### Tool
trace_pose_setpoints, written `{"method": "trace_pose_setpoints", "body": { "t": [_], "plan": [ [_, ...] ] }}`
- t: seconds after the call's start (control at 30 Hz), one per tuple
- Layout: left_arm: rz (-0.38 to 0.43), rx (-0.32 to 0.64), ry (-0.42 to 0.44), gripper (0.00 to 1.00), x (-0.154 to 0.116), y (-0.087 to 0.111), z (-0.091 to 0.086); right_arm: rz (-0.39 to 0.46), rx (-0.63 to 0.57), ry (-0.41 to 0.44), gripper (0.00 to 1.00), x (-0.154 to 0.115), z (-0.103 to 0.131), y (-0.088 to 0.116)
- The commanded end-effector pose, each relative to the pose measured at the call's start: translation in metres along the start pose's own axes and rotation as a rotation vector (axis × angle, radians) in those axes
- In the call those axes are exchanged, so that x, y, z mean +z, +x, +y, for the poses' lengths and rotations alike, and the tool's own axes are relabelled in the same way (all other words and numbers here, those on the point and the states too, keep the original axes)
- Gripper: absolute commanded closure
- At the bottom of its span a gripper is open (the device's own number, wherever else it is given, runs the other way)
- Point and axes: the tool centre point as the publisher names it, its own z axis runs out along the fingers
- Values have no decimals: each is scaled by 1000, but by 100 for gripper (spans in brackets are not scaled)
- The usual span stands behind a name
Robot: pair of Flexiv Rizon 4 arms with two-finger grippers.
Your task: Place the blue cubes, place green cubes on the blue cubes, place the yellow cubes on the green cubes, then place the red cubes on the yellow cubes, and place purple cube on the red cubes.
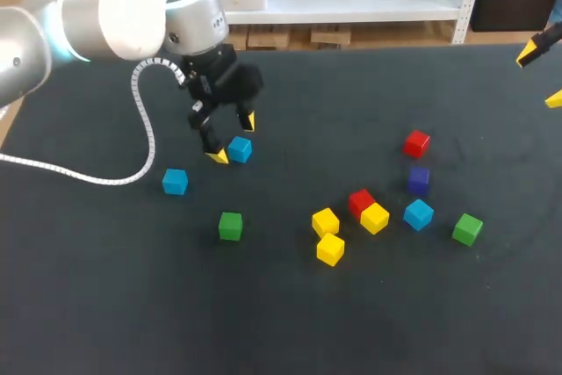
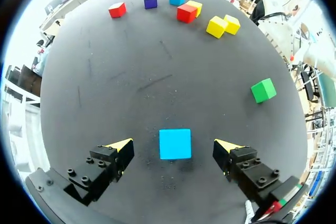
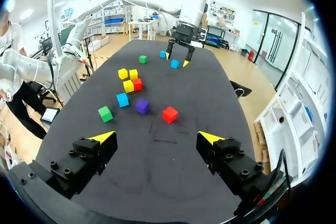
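1. Left tool (image 1: pixel 234 139): fingers wide open, holding nothing, straddling blue cube (image 2: pixel 175 144), which sits flat on the table (image 1: pixel 105 305).
2. Recommended: lower squarely, close on opposite flat faces, cube centred.
3. Cube smooth, square-edged; table dark, matte.
4. Right tool (image 3: pixel 156 137): wide open, empty, well apart.

The head camera looks steeply down from above and behind, far enough off to take in nearly the whole worktop (image 1: pixel 281 322). The left wrist camera hangs close above it, facing down along the left claw (image 2: pixel 174 145) at a blue cube (image 2: pixel 175 150). The right wrist camera sits farther back, looking across the worktop past the right claw (image 3: pixel 156 137); all three views share the scattered cubes (image 1: pixel 373 217) right of centre in the head frame.
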Motion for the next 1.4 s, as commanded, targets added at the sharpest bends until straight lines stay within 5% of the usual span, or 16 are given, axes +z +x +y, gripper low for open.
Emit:
{"method": "trace_pose_setpoints", "body": {
  "t": [0.03,0.2,0.37,0.5,0.63,0.67,0.83,1.13,1.4],
  "plan": [
    [13,2,-28,13,5,-1,-6,0,-1,3,0,0,1,0],
    [24,-9,-44,22,9,2,-5,0,-1,3,0,0,1,0],
    [30,-16,-54,52,9,3,-3,0,-1,3,0,0,1,0],
    [31,-18,-59,63,9,3,-2,0,-1,3,0,0,1,0],
    [25,-13,-62,87,7,3,-1,0,-1,3,0,0,1,0],
    [24,-13,-63,100,6,3,-1,0,-1,3,0,0,1,0],
    [36,-41,-75,100,-7,-5,-4,0,-1,3,0,0,1,0],
    [6,-255,-136,100,-27,-33,-12,0,-1,3,0,0,1,0],
    [-44,-349,-185,100,-21,-69,1,0,-1,3,0,0,1,0]
  ]
}}
